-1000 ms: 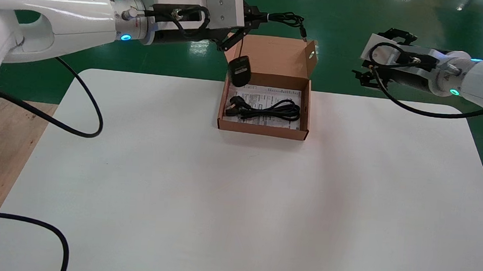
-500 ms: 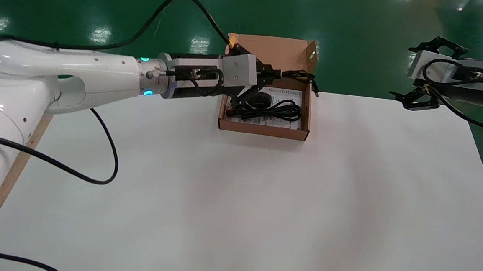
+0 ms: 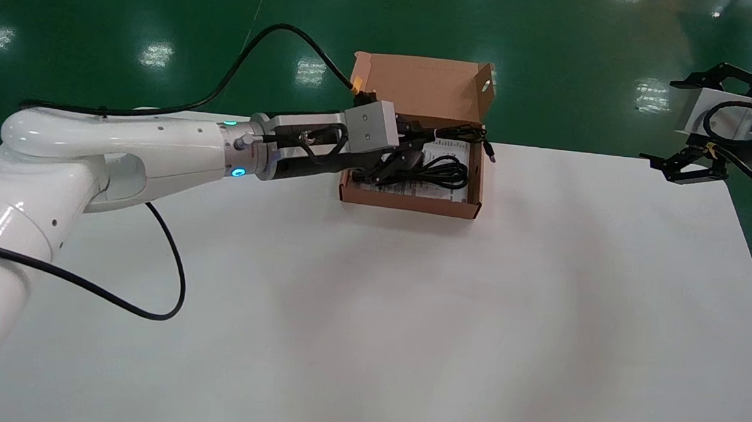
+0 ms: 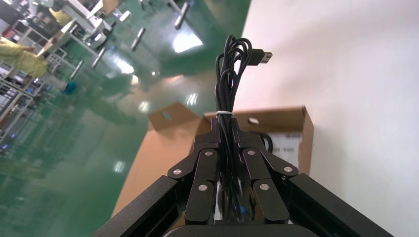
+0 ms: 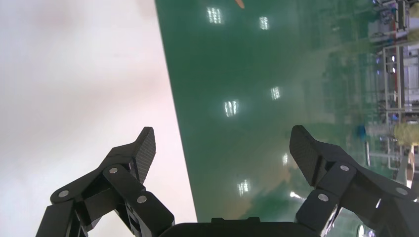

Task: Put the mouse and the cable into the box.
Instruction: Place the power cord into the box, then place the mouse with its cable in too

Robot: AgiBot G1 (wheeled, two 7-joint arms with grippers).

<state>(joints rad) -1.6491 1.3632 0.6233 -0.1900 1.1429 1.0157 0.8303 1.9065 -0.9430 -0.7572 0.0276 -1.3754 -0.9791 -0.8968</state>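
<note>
I have lowered my left gripper (image 3: pixel 423 137) over the open brown cardboard box (image 3: pixel 409 204), clamped on the bundled black cord (image 4: pixel 228 98). The black computer mouse (image 3: pixel 408 157) now appears to rest inside, beside the coiled black cable (image 3: pixel 449 171). I judge that release is next. The right gripper (image 3: pixel 684 168) hangs open, well apart.

Head camera looks down on table (image 3: pixel 408 317); left wrist shares box (image 4: pixel 289 116).

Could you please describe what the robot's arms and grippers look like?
The left arm is a glossy white rounded tube with a cyan light ring, a silver wrist block and looped black cables. The left gripper and right gripper are matte black, with riveted linkage fingers.
</note>
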